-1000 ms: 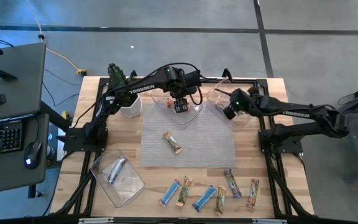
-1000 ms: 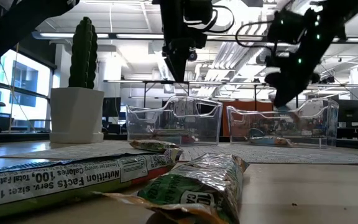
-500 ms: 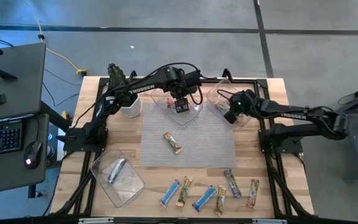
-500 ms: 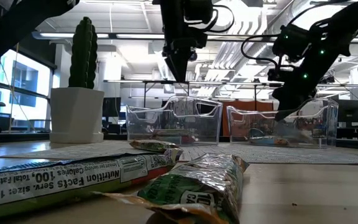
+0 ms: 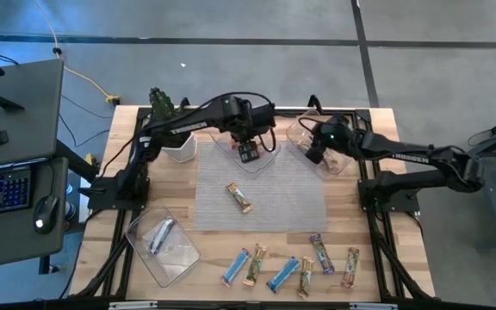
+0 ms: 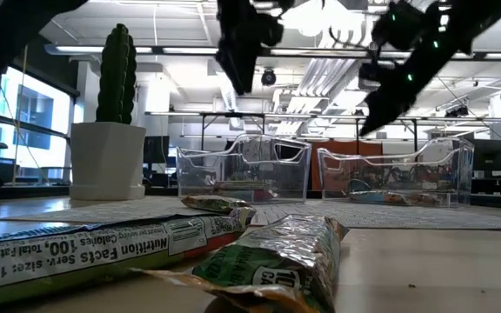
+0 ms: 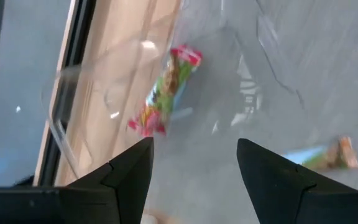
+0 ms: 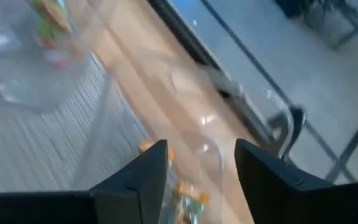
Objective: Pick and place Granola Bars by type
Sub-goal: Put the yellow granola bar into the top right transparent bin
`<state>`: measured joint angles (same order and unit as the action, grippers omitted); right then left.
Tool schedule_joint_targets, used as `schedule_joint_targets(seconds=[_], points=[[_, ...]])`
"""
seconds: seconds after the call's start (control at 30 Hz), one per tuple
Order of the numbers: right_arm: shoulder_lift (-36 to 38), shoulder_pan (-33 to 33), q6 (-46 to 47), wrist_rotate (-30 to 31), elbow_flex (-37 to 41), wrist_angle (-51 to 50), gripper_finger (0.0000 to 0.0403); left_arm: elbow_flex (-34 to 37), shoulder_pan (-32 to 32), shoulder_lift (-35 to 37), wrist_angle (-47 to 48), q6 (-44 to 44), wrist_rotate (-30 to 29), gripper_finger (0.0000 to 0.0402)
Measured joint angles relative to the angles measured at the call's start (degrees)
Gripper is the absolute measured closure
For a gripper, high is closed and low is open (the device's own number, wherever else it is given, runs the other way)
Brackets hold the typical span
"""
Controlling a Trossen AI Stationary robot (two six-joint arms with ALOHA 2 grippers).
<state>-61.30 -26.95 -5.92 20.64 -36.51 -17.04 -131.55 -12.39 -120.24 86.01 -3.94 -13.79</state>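
My left gripper (image 5: 248,151) hangs open above the clear middle tray (image 5: 269,156) at the table's far side; a red-and-green bar (image 7: 166,90) lies on that tray's floor. My right gripper (image 5: 315,154) hangs open above the clear right tray (image 5: 298,132), where an orange-green bar (image 8: 188,194) shows, blurred. One green-gold bar (image 5: 240,197) lies flat on the grey mat (image 5: 291,194). Several bars lie in a row near the near edge, among them a blue one (image 5: 236,267), a purple one (image 5: 321,254) and a red-tan one (image 5: 350,267). A silver bar (image 5: 160,237) lies in the near-left tray (image 5: 183,258).
A white pot with a cactus (image 5: 167,129) stands at the far left, close to the left arm. In the low view, two bars (image 6: 268,256) lie close to the camera. The mat around the single bar is bare. A desk with keyboard and mouse stands beyond the table's left edge.
My left gripper has risen above the middle tray. My right gripper first dipped to the right tray's rim, then rose again and moved a little toward the far edge. The bars on the mat and at the near edge have stayed put.
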Motion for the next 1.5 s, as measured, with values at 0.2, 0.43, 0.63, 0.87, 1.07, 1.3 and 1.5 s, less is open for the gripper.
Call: schedule_joint_targets(seconds=[0.2,0.43,0.63,0.87,1.07,1.3,1.5], points=[[0.02,3.31,-3.91,-0.01,-6.89,-0.84,0.0241,0.74,4.88,3.48,3.76,-6.72,-6.71,0.0176],[0.02,4.62,-4.66,0.22,-7.51,-3.14,0.024,11.83,9.06,10.72,3.79,-7.46,-5.02,0.0176],[-0.04,4.62,-2.47,0.31,-5.27,-8.29,0.0245,34.74,11.37,22.59,-8.31,-2.64,-1.55,0.0176],[-0.02,4.62,-2.02,0.43,-4.47,-7.48,0.0245,56.8,12.32,30.07,-43.15,10.44,27.17,0.0176],[-0.02,4.62,-0.32,-0.4,-4.47,-5.91,0.0248,65.57,12.78,29.0,-53.77,8.39,28.97,0.0176],[-0.04,4.62,1.02,-3.48,-4.48,-5.91,0.0253,70.68,12.78,28.14,-56.13,6.12,21.98,0.0176],[-0.04,4.62,1.02,-3.69,-4.49,-4.99,0.0252,71.6,12.82,28.07,-56.84,3.88,21.1,0.0176]])
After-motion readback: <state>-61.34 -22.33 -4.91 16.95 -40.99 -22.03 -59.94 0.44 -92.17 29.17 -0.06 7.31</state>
